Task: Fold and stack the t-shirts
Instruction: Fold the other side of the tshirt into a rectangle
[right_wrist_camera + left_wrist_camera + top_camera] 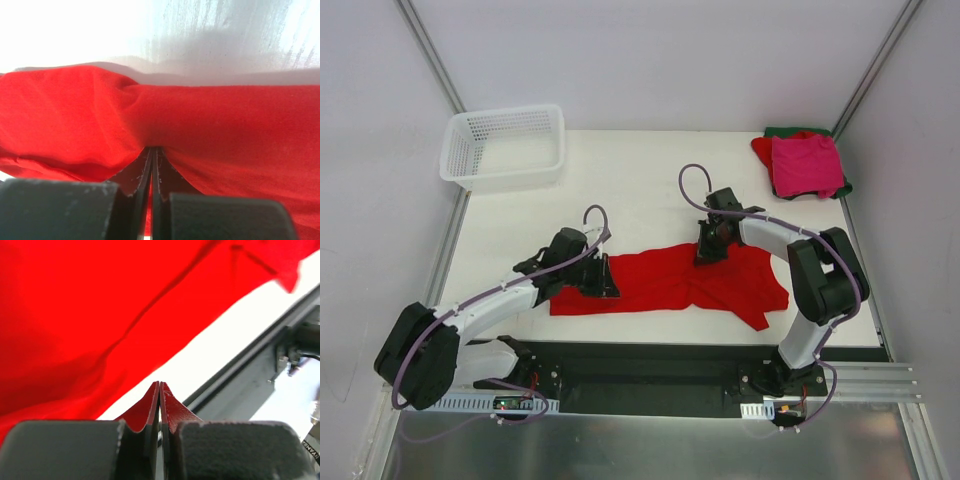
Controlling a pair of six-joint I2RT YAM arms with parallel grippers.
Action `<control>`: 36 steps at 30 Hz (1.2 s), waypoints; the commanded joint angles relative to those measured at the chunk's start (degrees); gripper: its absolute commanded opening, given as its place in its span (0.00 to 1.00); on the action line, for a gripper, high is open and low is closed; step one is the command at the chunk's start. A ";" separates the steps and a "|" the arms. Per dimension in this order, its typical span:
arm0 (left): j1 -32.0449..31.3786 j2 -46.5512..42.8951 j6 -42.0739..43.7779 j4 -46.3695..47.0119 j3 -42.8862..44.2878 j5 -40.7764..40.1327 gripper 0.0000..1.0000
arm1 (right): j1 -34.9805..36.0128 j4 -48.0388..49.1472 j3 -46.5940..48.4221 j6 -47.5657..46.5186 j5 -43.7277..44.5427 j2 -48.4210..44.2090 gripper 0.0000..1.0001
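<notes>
Overhead view of a white table point(620, 170) w/ two robot arms mounted at its near edge. A bright red t-shirt point(665, 285) lay spread flat across the near-middle of the table, long side running left to right, w/ one sleeve trailing off toward the near right.

The left gripper point(606, 277) was moving at the shirt's left end, low over the cloth. Its wrist cam showed the jaws fully closed, fingers point(148, 407) pressed together and tinted red, tips right at the shirt's edge where red met white table. Couldn't tell whether any cloth was actually nipped btwn them.

The right gripper point(710, 250) sat at the shirt's far edge, right of centre. Its jaws were closed too, and in its wrist cam the red fabric puckered in toward the fingertips point(145, 172), so it had a pinch of the shirt's edge.

At the far right corner, well apart from the arms, sat a stack of folded shirts: a magenta-pink t-shirt point(807, 165) on top, a red t-shirt point(761, 147) showing under its left side, and a dark green t-shirt point(785, 131) peeking out at the far edge.

A white mesh basket point(460, 160) stood at the far left corner, tilted slightly.
</notes>
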 commanded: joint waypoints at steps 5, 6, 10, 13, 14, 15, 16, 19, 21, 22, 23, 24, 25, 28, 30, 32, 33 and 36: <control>-0.30 -5.61 1.58 0.90 0.73 -3.72 0.00 | 0.47 -0.69 0.70 -1.04 1.34 2.26 0.01; -0.30 -4.82 1.59 0.90 0.55 -5.29 0.00 | 0.56 -0.78 0.79 -1.04 1.25 2.17 0.01; -0.30 -3.24 0.88 0.81 -0.68 -9.77 0.00 | 0.47 -1.13 0.79 -1.31 1.51 1.91 0.01; 0.14 -2.62 0.97 0.63 -0.94 -11.98 0.00 | 0.47 -1.22 0.79 -1.31 1.69 1.82 0.01; 1.18 -2.27 1.14 0.54 -0.94 -11.81 0.00 | 0.47 -1.22 0.79 -1.31 1.51 1.99 0.01; 1.89 -1.48 1.32 0.37 -0.94 -11.46 0.00 | 0.47 -1.05 0.79 -1.31 1.51 1.99 0.01; 2.94 -1.13 1.67 0.28 -1.03 -10.24 0.00 | 0.47 -1.13 0.79 -1.31 1.43 1.99 0.01; 8.30 -0.86 2.02 -0.24 -1.82 -7.78 0.00 | 0.47 -1.04 0.70 -1.31 1.34 2.08 0.01; 11.21 -0.60 1.59 -0.25 -2.09 -6.89 0.00 | 0.47 -1.13 0.70 -1.22 1.34 1.91 0.01; 11.82 -0.25 1.50 -1.29 -1.30 -6.98 0.00 | 0.47 -1.05 0.70 -1.22 1.34 1.99 0.01; 12.79 -0.07 1.32 -2.26 -1.21 -6.11 0.00 | 0.56 -1.04 0.70 -1.31 1.42 1.91 0.01; 13.93 -0.50 1.15 -2.27 -1.38 -6.01 0.00 | 0.56 -1.04 0.61 -1.31 1.42 1.90 0.01; 14.20 -0.94 1.06 -2.18 -1.82 -6.18 0.00 | 0.47 -1.04 0.70 -1.31 1.42 1.99 0.01; 14.90 -1.83 1.23 -3.41 -1.47 -6.89 0.00 | 0.47 -0.96 0.87 -1.40 1.25 2.34 0.01; 15.17 -1.30 1.23 -4.11 -1.38 -7.24 0.00 | 0.47 -0.78 0.96 -1.31 1.16 2.43 0.01; 15.34 -0.60 1.23 -4.38 -1.30 -7.33 0.00 | 0.47 -0.78 0.96 -1.31 0.99 2.52 0.01; 15.35 -0.34 1.15 -4.55 -1.21 -7.42 0.00 | 0.56 -0.69 1.05 -1.31 1.07 2.52 0.01; 15.35 1.42 1.23 -4.99 -0.51 -7.07 0.00 | 0.47 -0.69 0.87 -1.31 1.25 2.43 0.01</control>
